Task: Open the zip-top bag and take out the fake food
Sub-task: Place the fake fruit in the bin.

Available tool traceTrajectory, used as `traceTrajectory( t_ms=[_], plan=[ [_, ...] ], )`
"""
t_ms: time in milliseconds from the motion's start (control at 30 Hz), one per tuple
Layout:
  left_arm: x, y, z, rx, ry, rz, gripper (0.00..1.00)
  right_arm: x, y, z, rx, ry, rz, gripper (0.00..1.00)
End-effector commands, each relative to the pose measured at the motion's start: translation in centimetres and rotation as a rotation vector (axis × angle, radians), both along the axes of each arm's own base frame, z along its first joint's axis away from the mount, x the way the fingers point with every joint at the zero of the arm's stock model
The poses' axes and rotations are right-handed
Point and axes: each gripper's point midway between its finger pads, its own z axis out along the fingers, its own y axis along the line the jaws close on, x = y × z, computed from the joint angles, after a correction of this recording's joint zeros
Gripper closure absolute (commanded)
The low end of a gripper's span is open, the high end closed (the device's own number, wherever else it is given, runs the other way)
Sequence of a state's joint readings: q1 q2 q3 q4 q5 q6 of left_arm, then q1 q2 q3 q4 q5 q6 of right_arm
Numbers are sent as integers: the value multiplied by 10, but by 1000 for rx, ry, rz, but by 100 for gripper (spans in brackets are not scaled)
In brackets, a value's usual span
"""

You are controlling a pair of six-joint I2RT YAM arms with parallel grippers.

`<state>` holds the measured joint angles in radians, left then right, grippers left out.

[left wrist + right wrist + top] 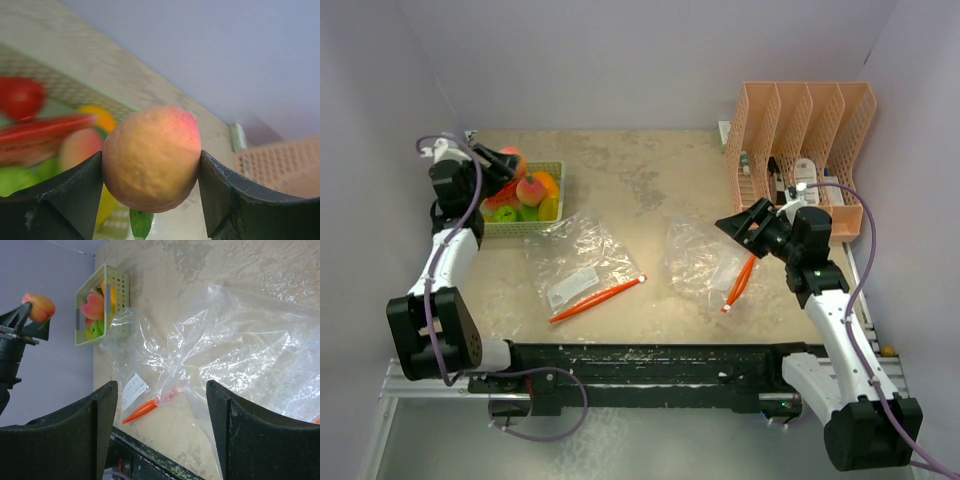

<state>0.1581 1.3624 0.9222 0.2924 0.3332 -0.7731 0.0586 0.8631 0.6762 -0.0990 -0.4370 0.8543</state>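
**A:** Status, near side first?

**B:** Left zip-top bag point(575, 258) lies flat on the table point(650, 180), left of centre. Its orange zip strip point(598, 299) is along the near edge, with a white label under the film.

**A:** Second bag?

**B:** Right zip-top bag point(698, 258) is crumpled, right of centre and apart from the first. Its orange zip point(740, 283) runs down its right side.

**A:** Right arm?

**B:** Right gripper point(161, 390) hangs over the right bag's far-right corner. Jaws are spread wide with nothing between them. In the wrist view both fingers are clear of the plastic.

**A:** Left arm?

**B:** Left gripper point(151, 165) is clamped on a toy peach point(151, 157), one pad on each side. The peach is orange-yellow with a red blush, and a green leaf hangs beneath it. It's off the table by the far-left corner of the green basket point(557, 168). Can't tell whether it's over the basket or just outside the rim.

**A:** Rest of the fake food?

**B:** In the basket point(525, 197): another peach, an orange-yellow piece, green pieces, red pieces. It's piled above the rim. The basket sits at far left, just beyond the left bag.

**A:** Anything behind?

**B:** A peach-coloured file rack point(820, 110) stands at far right, with white bottles point(805, 170) in its slots.
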Motion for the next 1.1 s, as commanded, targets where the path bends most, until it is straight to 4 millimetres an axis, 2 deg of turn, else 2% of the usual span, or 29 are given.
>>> traceTrajectory(
  t_ms=[0,33,100,233,333,467,500,533,700,800,933,1067],
  plan=[
    [-19,74,-57,-68,236,269,40,5,1,5,-23,-57,22,27],
    [-22,91,-66,-81,266,325,39,5,1,4,-26,-55,25,27],
    [-27,114,-83,-110,311,399,39,5,1,2,-30,-54,32,27],
    [-36,141,-106,-175,368,508,38,5,1,-2,-36,-48,37,27],
    [-38,147,-110,-177,381,540,31,5,1,-5,-39,-42,38,27],
    [-37,145,-112,-177,391,525,5,5,3,-8,-31,-37,46,27],
    [-36,145,-111,-177,388,520,0,5,3,-8,-31,-36,48,27],
    [-35,144,-110,-176,387,511,1,5,3,-8,-31,-35,50,27],
    [-33,135,-90,-169,320,463,1,4,3,-8,-33,-37,47,27],
    [-33,123,-67,-139,256,426,1,5,2,-10,-35,-34,45,27],
    [-35,100,-34,-62,197,379,1,6,2,-14,-40,-30,47,27],
    [-38,64,6,27,110,304,1,10,-1,-16,-75,-41,40,29]
  ],
)
